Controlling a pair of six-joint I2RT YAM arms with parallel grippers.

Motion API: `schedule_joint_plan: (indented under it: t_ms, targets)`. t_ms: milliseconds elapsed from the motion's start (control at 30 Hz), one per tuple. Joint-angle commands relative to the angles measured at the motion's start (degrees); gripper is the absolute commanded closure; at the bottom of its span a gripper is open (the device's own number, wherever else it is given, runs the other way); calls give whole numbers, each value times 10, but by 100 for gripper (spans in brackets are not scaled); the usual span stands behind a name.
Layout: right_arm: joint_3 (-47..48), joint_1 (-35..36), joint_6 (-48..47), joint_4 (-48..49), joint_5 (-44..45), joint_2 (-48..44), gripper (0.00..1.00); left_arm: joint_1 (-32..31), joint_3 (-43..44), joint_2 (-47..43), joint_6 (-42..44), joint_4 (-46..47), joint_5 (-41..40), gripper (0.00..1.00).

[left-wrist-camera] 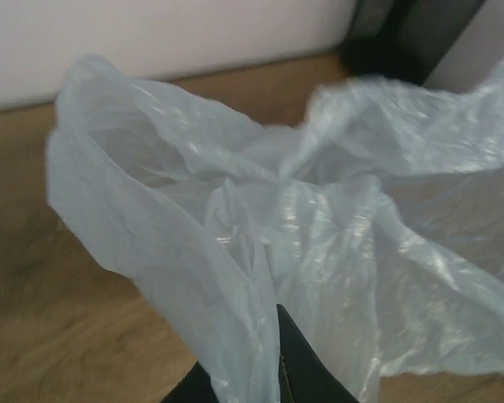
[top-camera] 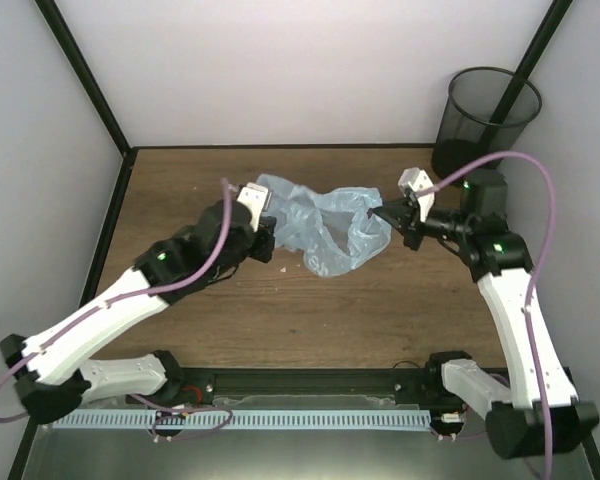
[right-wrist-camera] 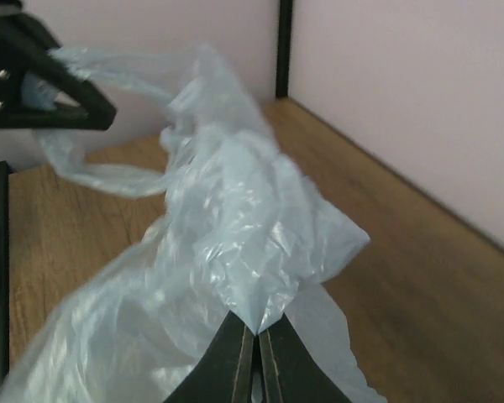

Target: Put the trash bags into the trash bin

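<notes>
White shells and black joints are seen on the left arm (top-camera: 110,315) and the right arm (top-camera: 528,320), which are stretched from the near edge of the wood-grain bench (top-camera: 280,320) inward toward its middle. The left hand (top-camera: 270,228) is clenched on the left side of the trash bag (top-camera: 325,225). In the left wrist view a thin fold of the film is pinched between the dark fingers (left-wrist-camera: 301,374), and the rest is spread up and away in crumpled sheets. The right hand (top-camera: 377,213) is clamped on the opposite side of the bag. In the right wrist view its fingertips (right-wrist-camera: 279,361) are pressed tightly together on a pointed fold of the plastic, and the left hand is seen beyond, at the upper left, with a strip of the bag caught in it. The bag, translucent and light blue, is held by both hands at once and is slung loosely between them over the middle of the bench. Its centre is sagged into a rumpled loop on the side nearer the arms; whether that loop is touching the wood cannot be told. Farther back, the trash bin (top-camera: 485,115) is stood upright at the far right corner, close to the pale back wall (top-camera: 280,70), its black mesh and open rim in plain view. It is well apart from the bag, beyond and to the right of the right hand
</notes>
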Motion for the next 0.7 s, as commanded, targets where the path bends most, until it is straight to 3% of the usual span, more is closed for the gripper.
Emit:
schedule_joint_plan:
  t_ms: [0,100,167,300,333,400,433,467,567,600,667]
  targets:
    - [-20,1,75,76,67,81,99,98,-14,55,-55,-32,96,96]
    - [34,1,80,98,125,182,99,157,42,121,-45,-26,150,96]
    - [140,1,73,68,165,261,99,177,135,175,-19,-49,141,96]
    - [489,-2,81,-44,204,383,99,193,526,285,36,-202,41,96]
    - [580,-2,89,-60,206,400,99,192,584,282,44,-195,30,96]
    - [721,-3,114,-37,214,394,99,191,558,209,44,-84,37,96]
    - [723,-2,125,-1,212,347,99,188,527,167,43,-19,46,96]
    - [667,-2,135,60,202,292,99,185,498,129,40,32,53,96]
    - [320,-2,167,341,144,59,99,183,408,41,40,125,83,96]
    - [238,-2,159,394,110,10,99,183,369,23,47,137,86,96]
    - [136,-2,125,368,65,-23,99,182,282,11,61,115,53,96]
